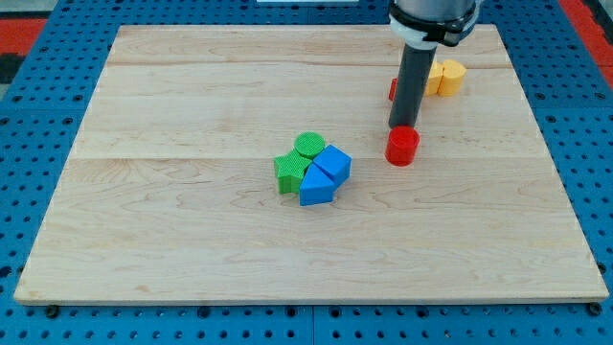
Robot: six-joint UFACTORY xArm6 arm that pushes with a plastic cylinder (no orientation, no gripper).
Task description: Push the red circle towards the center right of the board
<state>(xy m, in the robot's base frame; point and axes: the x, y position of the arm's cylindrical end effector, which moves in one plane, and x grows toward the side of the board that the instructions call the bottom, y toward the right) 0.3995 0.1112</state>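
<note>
While the rod (412,81) is seen coming down from the view's top, my tip (401,127) is planted on the board (192,220) right at the top edge of the red circle (402,147), which sits just below it toward the view's bottom, touching or as good as touching, hard to call from this angle. No jaws are fitted on this rig, so nothing can be said to be apart, together or clamped; it's just a plain dark rod with its end down at table height. Up and a bit to the view's right of the tip, a pair of yellow blocks (445,77) is parked near the board's top edge, partly hidden behind the rod, so the left one's shape can't really be made out. A sliver of another red block (393,89) is peeking out on the rod's left side, shape not readable either. Well off to the view's left and slightly lower than the tip, a tight cluster is packed together: a green circle (308,145) at its top, a green star (290,171) on its left, a blue cube (333,163) nearest the tip, and a blue triangle (316,186) at the bottom, all pressed against each other. The red circle is placed right of the board's middle, well apart from that cluster.
</note>
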